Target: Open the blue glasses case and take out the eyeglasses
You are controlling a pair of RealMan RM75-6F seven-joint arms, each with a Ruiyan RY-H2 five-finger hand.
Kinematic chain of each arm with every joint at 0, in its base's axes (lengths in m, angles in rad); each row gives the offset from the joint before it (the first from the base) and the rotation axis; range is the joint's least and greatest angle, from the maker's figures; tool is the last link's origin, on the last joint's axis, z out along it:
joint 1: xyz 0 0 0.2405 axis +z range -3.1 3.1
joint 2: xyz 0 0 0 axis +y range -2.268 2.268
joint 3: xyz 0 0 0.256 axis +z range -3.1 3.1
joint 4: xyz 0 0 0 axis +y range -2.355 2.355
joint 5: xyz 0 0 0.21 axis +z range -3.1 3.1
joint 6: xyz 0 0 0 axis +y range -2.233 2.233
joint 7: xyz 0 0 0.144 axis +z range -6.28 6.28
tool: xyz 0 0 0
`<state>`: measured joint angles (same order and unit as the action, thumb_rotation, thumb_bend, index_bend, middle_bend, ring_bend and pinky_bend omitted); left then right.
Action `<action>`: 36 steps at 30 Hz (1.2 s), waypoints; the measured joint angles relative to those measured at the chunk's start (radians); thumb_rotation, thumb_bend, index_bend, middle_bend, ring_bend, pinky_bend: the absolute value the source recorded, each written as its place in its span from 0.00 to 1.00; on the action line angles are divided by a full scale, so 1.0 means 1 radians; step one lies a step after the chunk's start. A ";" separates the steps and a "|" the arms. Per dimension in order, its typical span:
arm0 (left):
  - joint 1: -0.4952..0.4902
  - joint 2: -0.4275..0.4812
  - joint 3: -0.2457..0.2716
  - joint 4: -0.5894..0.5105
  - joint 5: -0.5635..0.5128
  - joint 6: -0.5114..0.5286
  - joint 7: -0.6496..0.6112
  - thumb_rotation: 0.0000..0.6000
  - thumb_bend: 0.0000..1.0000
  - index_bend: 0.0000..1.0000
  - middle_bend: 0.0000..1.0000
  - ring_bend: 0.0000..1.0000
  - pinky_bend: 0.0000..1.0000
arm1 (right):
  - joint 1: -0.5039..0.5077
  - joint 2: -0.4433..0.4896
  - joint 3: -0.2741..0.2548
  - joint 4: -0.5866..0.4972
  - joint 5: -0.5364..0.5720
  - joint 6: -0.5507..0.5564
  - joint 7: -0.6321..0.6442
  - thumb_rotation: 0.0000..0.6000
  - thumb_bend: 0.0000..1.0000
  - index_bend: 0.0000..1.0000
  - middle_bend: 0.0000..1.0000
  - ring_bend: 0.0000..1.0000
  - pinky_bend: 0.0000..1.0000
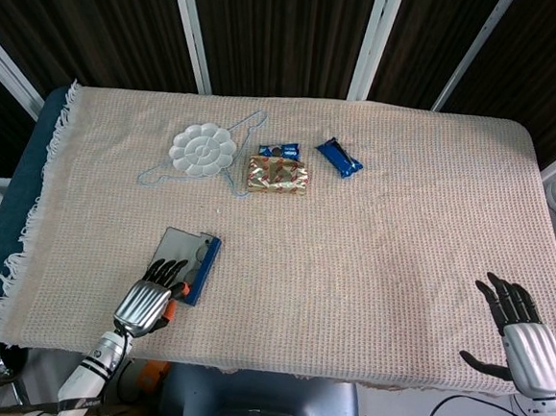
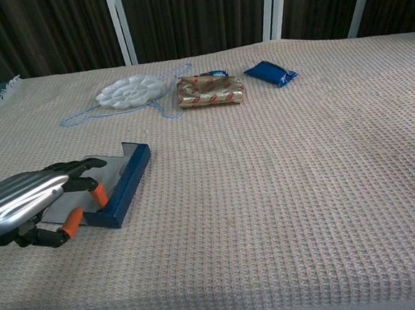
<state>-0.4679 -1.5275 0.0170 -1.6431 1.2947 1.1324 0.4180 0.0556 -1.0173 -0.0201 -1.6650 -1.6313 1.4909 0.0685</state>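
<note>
My silver left hand [image 2: 26, 204] gripped the flat, rectangular blue case [image 1: 190, 266]; my right hand [image 1: 523, 334] hovered spread open above the waffle-weave tabletop [image 1: 401, 237].

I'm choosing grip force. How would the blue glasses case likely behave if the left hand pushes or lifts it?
The blue glasses case looks flat-sided and rigid, so probably won't roll. Lying flat on the woven cloth, it likely slides or pivots rather than tips. Left hand touches one end; an off-centre push probably spins it.

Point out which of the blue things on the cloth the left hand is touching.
The blue glasses case, near the front-left edge, under the left hand. The blue snack packet lies far back, beside the gold package, untouched.
</note>
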 measured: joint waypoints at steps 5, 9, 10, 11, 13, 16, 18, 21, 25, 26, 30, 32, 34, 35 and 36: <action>0.006 -0.005 0.027 -0.035 0.041 0.001 0.010 1.00 0.66 0.34 0.00 0.00 0.00 | -0.002 0.003 0.000 0.002 -0.003 0.005 0.009 1.00 0.18 0.00 0.00 0.00 0.00; 0.009 -0.019 0.036 -0.047 0.070 0.004 0.010 1.00 0.66 0.34 0.00 0.00 0.00 | -0.003 0.005 -0.001 0.003 -0.006 0.010 0.017 1.00 0.18 0.00 0.00 0.00 0.00; 0.010 -0.027 0.037 -0.048 0.076 0.004 0.010 1.00 0.66 0.34 0.00 0.00 0.00 | -0.004 0.006 -0.001 0.004 -0.007 0.011 0.020 1.00 0.18 0.00 0.00 0.00 0.00; 0.009 -0.034 0.036 -0.048 0.078 0.004 0.010 1.00 0.66 0.33 0.00 0.00 0.00 | -0.004 0.006 -0.001 0.004 -0.008 0.013 0.021 1.00 0.18 0.00 0.00 0.00 0.00; 0.008 -0.052 0.031 -0.043 0.075 0.000 0.011 1.00 0.66 0.33 0.00 0.00 0.00 | -0.005 0.008 -0.002 0.005 -0.011 0.015 0.025 1.00 0.18 0.00 0.00 0.00 0.00; 0.005 -0.083 0.018 -0.030 0.064 -0.010 0.009 1.00 0.66 0.32 0.00 0.00 0.00 | -0.008 0.010 -0.002 0.007 -0.013 0.022 0.033 1.00 0.18 0.00 0.00 0.00 0.00; 0.000 -0.103 0.006 -0.018 0.055 -0.018 0.004 1.00 0.66 0.31 0.00 0.00 0.00 | -0.010 0.012 -0.001 0.008 -0.013 0.026 0.040 1.00 0.18 0.00 0.00 0.00 0.00; -0.007 -0.124 -0.010 -0.003 0.044 -0.026 0.003 1.00 0.66 0.31 0.00 0.00 0.00 | -0.011 0.014 -0.001 0.010 -0.013 0.030 0.048 1.00 0.18 0.00 0.00 0.00 0.00; -0.016 -0.152 -0.047 0.025 0.026 -0.024 0.005 1.00 0.66 0.29 0.00 0.00 0.00 | -0.012 0.018 -0.001 0.012 -0.017 0.033 0.059 1.00 0.18 0.00 0.00 0.00 0.00; -0.017 -0.155 -0.055 0.028 0.022 -0.021 0.005 1.00 0.66 0.29 0.00 0.00 0.00 | -0.013 0.019 -0.001 0.013 -0.017 0.035 0.062 1.00 0.18 0.00 0.00 0.00 0.00; -0.018 -0.146 -0.081 0.014 0.023 0.007 -0.013 1.00 0.66 0.29 0.00 0.00 0.00 | -0.015 0.022 0.001 0.017 -0.013 0.039 0.072 1.00 0.18 0.00 0.00 0.00 0.00; -0.018 -0.135 -0.093 0.001 0.027 0.016 -0.024 1.00 0.66 0.30 0.00 0.00 0.00 | -0.015 0.023 0.000 0.017 -0.015 0.039 0.072 1.00 0.18 0.00 0.00 0.00 0.00; -0.021 -0.123 -0.111 -0.013 0.030 0.026 -0.031 1.00 0.66 0.31 0.00 0.00 0.00 | -0.016 0.023 -0.002 0.017 -0.020 0.042 0.072 1.00 0.18 0.00 0.00 0.00 0.00; -0.024 -0.118 -0.121 -0.016 0.032 0.030 -0.033 1.00 0.66 0.31 0.00 0.00 0.00 | -0.017 0.022 -0.002 0.017 -0.021 0.043 0.071 1.00 0.18 0.00 0.00 0.00 0.00; -0.027 -0.115 -0.130 -0.017 0.033 0.033 -0.036 1.00 0.66 0.31 0.00 0.00 0.00 | -0.017 0.022 -0.002 0.017 -0.021 0.043 0.070 1.00 0.18 0.00 0.00 0.00 0.00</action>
<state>-0.4947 -1.6427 -0.1131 -1.6600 1.3276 1.1654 0.3823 0.0384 -0.9953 -0.0221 -1.6481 -1.6520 1.5339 0.1386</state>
